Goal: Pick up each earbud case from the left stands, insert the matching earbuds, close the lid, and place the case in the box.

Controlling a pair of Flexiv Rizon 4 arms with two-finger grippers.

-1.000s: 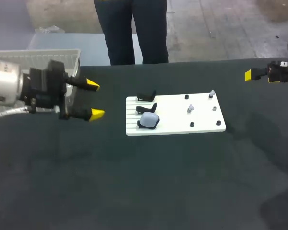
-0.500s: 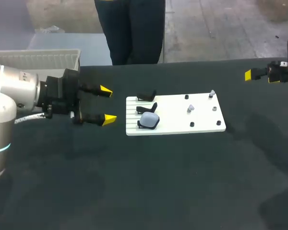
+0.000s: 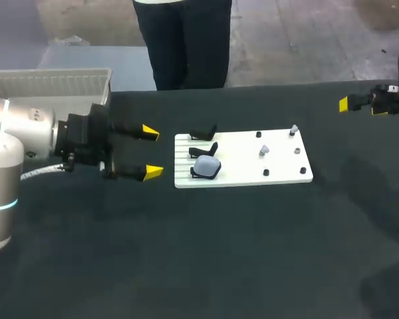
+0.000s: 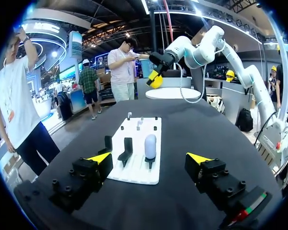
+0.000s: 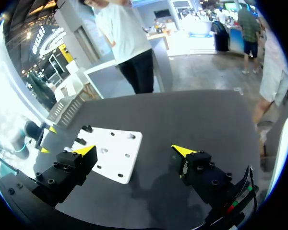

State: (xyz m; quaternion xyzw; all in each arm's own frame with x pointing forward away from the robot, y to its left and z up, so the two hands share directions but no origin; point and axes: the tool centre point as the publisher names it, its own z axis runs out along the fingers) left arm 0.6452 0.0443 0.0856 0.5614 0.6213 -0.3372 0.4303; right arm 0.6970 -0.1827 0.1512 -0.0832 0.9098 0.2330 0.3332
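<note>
Head view: your left end effector (image 3: pixel 151 152) hangs over the bench (image 3: pixel 206 252) just left of the plate (image 3: pixel 246 174), fingers apart and gripping nothing. The case (image 3: pixel 205 167) sits on the plate's left end, with two black stands (image 3: pixel 203 133) behind it. The earbuds (image 3: pixel 264 151) are only specks on the plate's right half. Your right end effector (image 3: pixel 346 104) is cut off at the edge, with one tip and part of the other showing. The left arm partly hides the box (image 3: pixel 50 83).

Left wrist view: the case (image 4: pixel 150 146) stands upright ahead of the spread fingers, beside the stands (image 4: pixel 127 149). The earbuds are too small to tell apart.

Right wrist view: the right end effector (image 5: pixel 134 151) is spread wide and holds nothing. The plate (image 5: pixel 113 151) lies ahead, with the box (image 5: pixel 67 110) beyond it. You cannot make out the case here.
</note>
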